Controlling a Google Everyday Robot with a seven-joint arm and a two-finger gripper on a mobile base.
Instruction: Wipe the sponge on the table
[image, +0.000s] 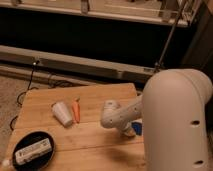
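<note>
The light wooden table (100, 147) fills the lower left of the camera view. My white arm reaches in from the right, its bulky elbow covering the table's right side. The gripper (128, 131) is low over the table near its right edge, mostly hidden behind the wrist. A small patch of the dark-blue sponge (136, 129) shows right beside the gripper, at table level. The gripper appears to hold the sponge.
A white cup (62, 114) lies tipped on the table's left half, with a thin orange stick (76, 111) beside it. A round black pan (32, 148) holding a white object sits at the front left corner. Dark shelving and a cable run behind.
</note>
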